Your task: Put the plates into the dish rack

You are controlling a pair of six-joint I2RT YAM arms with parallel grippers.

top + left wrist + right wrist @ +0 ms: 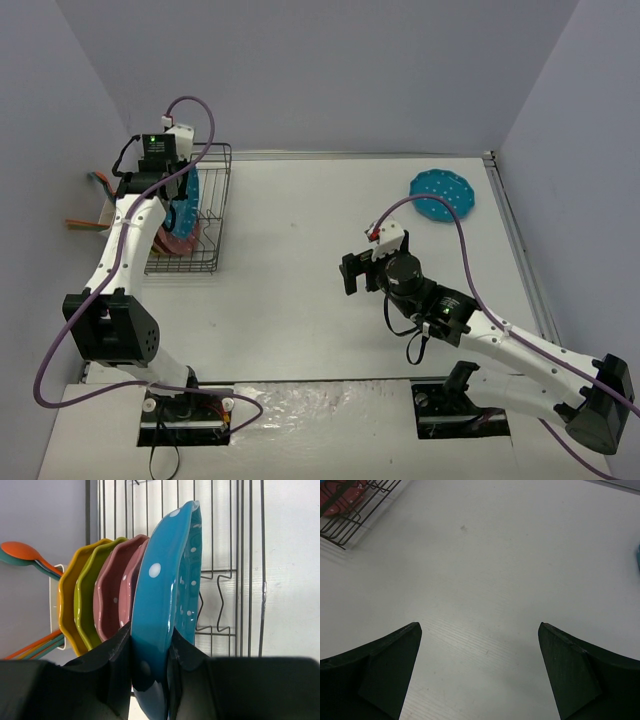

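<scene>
A: Where's the left gripper (150, 647) at?
B: Clamped on the rim of the held teal plate (167, 575); the plate stands on edge, roughly upright, over the dish rack (235, 555); can't tell if its lower rim sits btw the wires, the claw blocks that part.
A: Neighbours?
B: Four plates upright in the rack, l. to r. in the wrist view: orange plate (67, 595), yellow-green plate (85, 595), two pink plates (111, 590); the teal one is just beside the nearer pink, maybe touching; free divider slots on its other side.
A: And the right gripper (480, 630)?
B: Jaws wide apart, nothing btw them; it hovers over the bare table (485, 555); the flat teal plate (443, 195) lies at the far right, well apart from it.
A: How'll they handle?
B: Prob. glazed ceramic or melamine: stiff, glossy, so slippery under hard pads; could chip if knocked vs. wire or the next plate; wt. looks moderate. A rim pinch suits the upright one; the scalloped edge gives the pads some purchase. The flat one's harder; its rim lies close to the table, so the arm would likely need one finger under the edge, approx. at a scallop dip, then tilt it up.
A: Progress?
B: Judging by layout, five of six in or at the rack; one left.
</scene>
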